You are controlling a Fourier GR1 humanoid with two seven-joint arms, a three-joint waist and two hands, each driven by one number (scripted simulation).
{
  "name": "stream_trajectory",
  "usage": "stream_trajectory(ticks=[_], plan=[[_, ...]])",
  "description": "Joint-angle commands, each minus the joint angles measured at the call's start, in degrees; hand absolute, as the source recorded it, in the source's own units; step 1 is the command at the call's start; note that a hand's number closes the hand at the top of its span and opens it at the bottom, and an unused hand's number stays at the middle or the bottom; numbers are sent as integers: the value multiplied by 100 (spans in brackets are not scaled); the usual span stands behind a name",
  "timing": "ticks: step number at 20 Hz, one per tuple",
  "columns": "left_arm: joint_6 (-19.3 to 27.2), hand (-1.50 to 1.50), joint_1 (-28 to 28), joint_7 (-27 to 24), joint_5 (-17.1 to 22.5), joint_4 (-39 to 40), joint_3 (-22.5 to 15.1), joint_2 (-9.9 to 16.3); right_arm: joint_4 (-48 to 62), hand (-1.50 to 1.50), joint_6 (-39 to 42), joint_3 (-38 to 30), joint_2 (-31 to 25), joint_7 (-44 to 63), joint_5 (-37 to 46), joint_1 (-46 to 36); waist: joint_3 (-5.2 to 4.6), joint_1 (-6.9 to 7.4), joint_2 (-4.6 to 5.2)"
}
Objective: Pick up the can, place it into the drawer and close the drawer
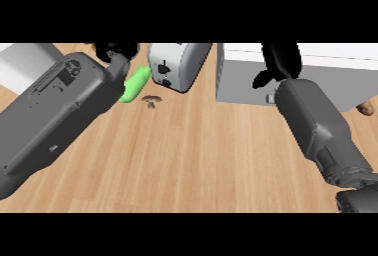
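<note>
We cannot see the can anywhere in the head view. Where it should be by the task, our right hand (279,62) hangs over the white drawer (244,75) at the upper right, fingers pointing forward, away from us, over the box. Whether those fingers are curled round the can or have let it go we cannot tell, since the hand shows only as a dark shape and anything beneath it is hidden.

The drawer itself reads as a pale grey box with a white top edge, standing on the wooden worktop (199,160). We judge that we are at the placing step, or just at its end, with the closing yet to do.

The next move calls for making sure the can sits fully inside and clear of the rim, then lifting the hand out before pushing the drawer front home.

Further out, our left hand (118,52) is at the top left with its fingers bent, holding nothing that we can see. Just beside it lies a green object (135,84), then a small brown mushroom (152,100), and behind them a grey toaster (177,65).
</note>
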Motion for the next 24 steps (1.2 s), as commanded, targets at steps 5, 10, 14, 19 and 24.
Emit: stream_trajectory(ticks=[5, 10, 14, 19, 24], plan=[[190, -150, 200, 147, -91, -489, -28, -15, 421, -150, 1, -147, -424, 149, 43, -624, 4, 154, 47], [62, -150, -56, 380, -121, -488, 33, 201, 611, -150, 636, -307, -151, -102, -188, -1084, 10, 185, 67], [50, -150, 220, 302, -151, -544, -30, 191, 490, -150, 851, -1295, 62, -936, -1317, -937, 32, 151, 52], [64, -150, 313, 415, -86, -771, 42, 273, 523, -150, 1356, -2205, 160, -1441, -2279, -869, 33, 162, 11], [97, -150, 313, 381, -190, -743, 75, 248, 520, -150, 1622, -2432, 12, -1808, -2498, -989, 15, 98, 84]])
